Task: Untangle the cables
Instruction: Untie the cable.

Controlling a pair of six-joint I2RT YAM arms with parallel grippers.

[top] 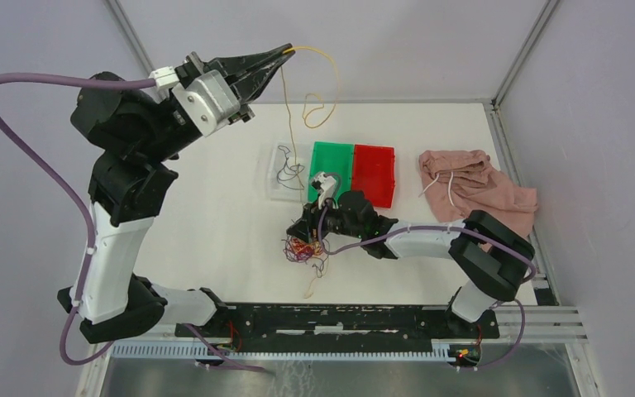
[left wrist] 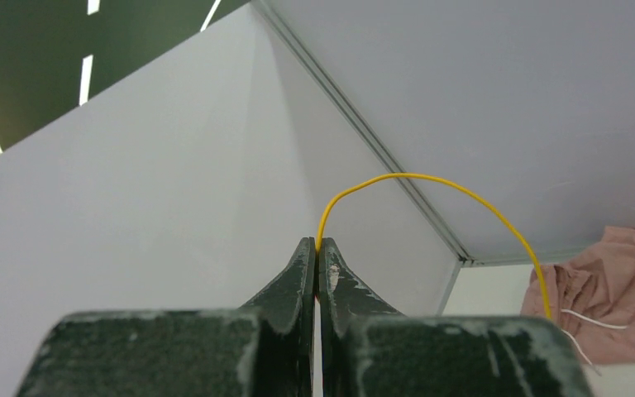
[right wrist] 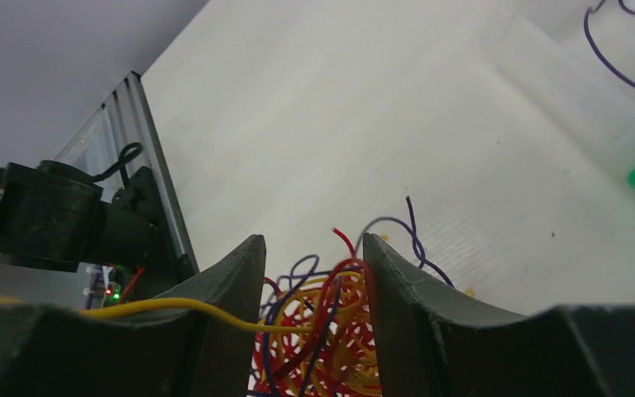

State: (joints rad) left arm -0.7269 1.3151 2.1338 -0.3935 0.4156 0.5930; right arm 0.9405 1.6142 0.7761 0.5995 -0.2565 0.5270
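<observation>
While the white table point(top: 215, 223) carries everything, the green bin point(top: 331, 157) at its middle is my reference.

Left gripper point(top: 285, 50) point(left wrist: 318, 248): raised high, beyond and left of the green bin. Its jaws are clenched partway along a single yellow cable point(top: 331, 74) point(left wrist: 430, 178). That cable arcs up out of the tips, loops on the far side of the green bin and hangs down near its left edge. Can't tell whether the low end touches anything.

Right gripper point(top: 304, 238) point(right wrist: 314, 248): low over the table, just nearer than the green bin. Its fingers are half closed around the cable clump point(top: 302, 248) point(right wrist: 322, 331) of yellow, red and dark purple wires. The clump fills the gap between them.

Pink cloth point(top: 471, 186) with white drawstring point(top: 451, 194): well right of the green bin.

Red bin point(top: 374, 169): touching the green bin's right side.

Clear bin point(top: 274, 188): against the green bin's left side. It holds a loose dark purple wire point(top: 285, 171).
</observation>
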